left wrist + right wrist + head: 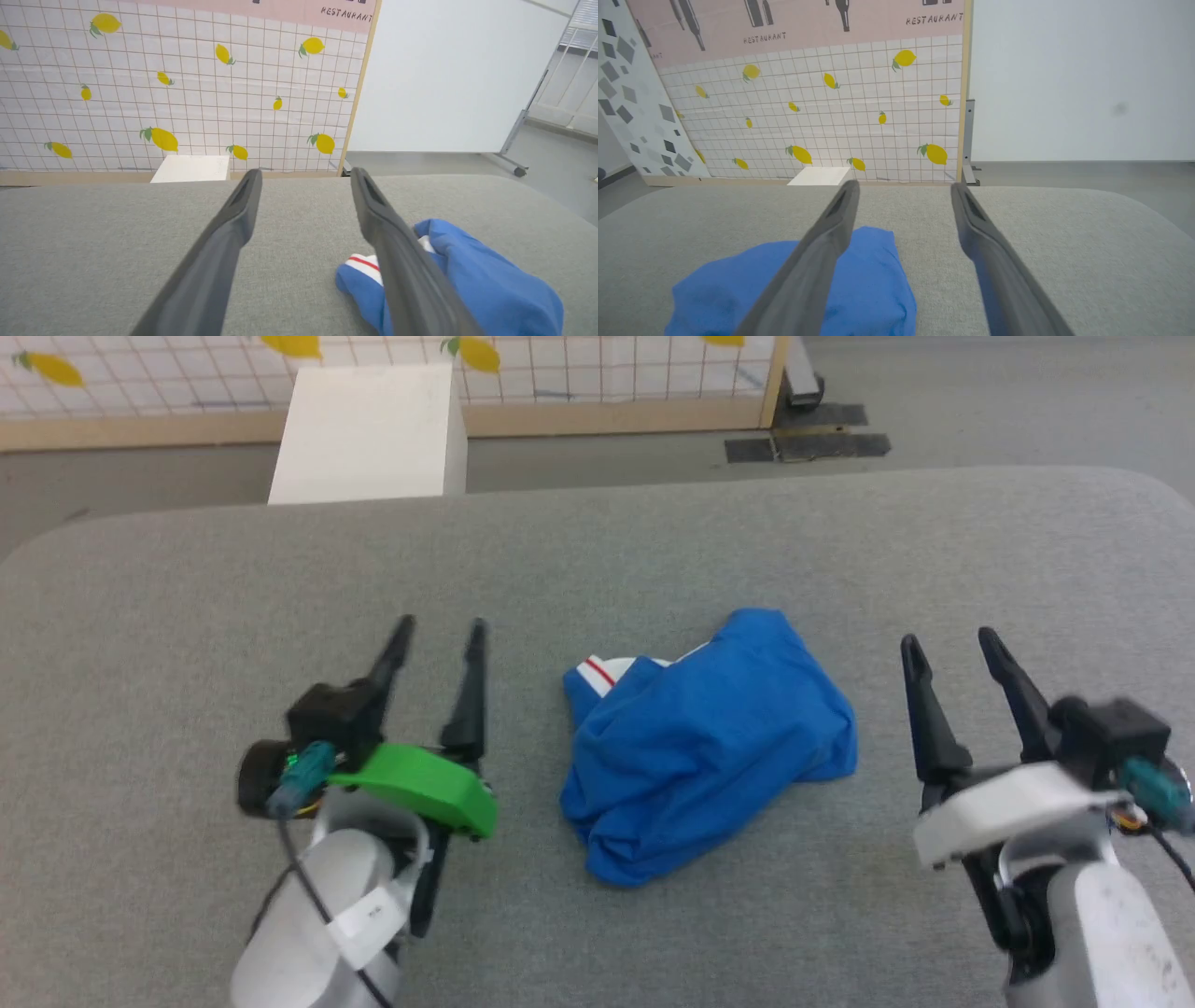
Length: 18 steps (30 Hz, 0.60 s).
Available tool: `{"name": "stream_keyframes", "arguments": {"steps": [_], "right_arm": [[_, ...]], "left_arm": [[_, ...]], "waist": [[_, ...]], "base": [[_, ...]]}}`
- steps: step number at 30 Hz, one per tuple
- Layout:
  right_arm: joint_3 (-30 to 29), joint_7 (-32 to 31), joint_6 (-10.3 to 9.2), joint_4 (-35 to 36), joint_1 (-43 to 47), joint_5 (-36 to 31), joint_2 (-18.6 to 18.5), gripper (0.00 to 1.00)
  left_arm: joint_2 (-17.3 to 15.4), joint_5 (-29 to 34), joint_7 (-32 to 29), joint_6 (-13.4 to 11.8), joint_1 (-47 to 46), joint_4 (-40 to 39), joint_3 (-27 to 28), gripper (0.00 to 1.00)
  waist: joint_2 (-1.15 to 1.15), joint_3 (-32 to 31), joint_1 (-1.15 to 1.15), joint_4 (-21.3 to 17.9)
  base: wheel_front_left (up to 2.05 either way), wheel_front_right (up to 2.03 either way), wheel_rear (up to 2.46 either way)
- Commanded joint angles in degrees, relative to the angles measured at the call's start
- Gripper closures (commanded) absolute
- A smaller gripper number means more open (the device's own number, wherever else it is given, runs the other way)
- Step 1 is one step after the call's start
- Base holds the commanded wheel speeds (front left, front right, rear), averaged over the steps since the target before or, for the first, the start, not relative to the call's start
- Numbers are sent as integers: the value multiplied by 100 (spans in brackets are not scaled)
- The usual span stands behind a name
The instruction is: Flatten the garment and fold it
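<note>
– Black fingers (470, 681) nearest me, so I'll begin there. My left gripper (442, 623) is spread wide with nothing between its jaws, and my right gripper (946, 638) is spread and empty too.
– And the garment?
– The garment (709, 737) lies bunched in a heap on the grey table (597, 551), between the two grippers and touching neither (nothing pinned, nothing caught).
– So flattening comes first. How would you do it?
– I judge the heap needs opening out before any fold. I'd go for an edge, not the middle. A white band (624, 668) with a thin red stripe (597, 674) peeks out at the heap's far left corner, and it looks like a proper border. I'd pinch low, take one layer only, find a second edge with the other gripper, then draw the two apart close to the surface.
– How will it handle?
– It's a soft, limp knit in rounded folds, with no stiffness. I expect it to drag a little on the table's felt-like cover, which is matt with rounded corners.
– Beyond that?
– A white box (369, 429) past the far edge, then a gridded panel (607, 373) printed with lemons in a pale wooden frame.
</note>
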<state>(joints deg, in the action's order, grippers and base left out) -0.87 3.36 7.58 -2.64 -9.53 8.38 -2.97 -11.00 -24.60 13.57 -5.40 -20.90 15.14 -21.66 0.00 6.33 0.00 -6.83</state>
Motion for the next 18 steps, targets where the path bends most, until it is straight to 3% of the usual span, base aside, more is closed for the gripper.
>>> {"name": "stream_keyframes", "arguments": {"steps": [1, 7, 14, 18], "right_arm": [[-66, -198, -9, -157, -242, -21, 9, 0], [-153, -1481, -9, -1136, -1193, -66, -17, 0], [-220, -3301, -9, -2440, -2308, 61, -197, 0], [-86, -3880, -9, -2764, -2521, 61, -272, 0]], "left_arm": [[-68, 99, 86, -76, 163, -97, 141, 0], [-62, 448, 139, -44, 487, -795, 927, 0], [334, 921, 141, 468, 687, -1190, 1581, 0], [494, 1094, 142, 644, 735, -1172, 1745, 0]], "waist": [[0, 233, 0, 182], [0, 687, 0, 410], [0, 1183, 0, 732], [0, 1265, 0, 817]], "base": [[0, 0, 0], [0, 0, 0], [0, 0, 0], [0, 0, 0]]}}
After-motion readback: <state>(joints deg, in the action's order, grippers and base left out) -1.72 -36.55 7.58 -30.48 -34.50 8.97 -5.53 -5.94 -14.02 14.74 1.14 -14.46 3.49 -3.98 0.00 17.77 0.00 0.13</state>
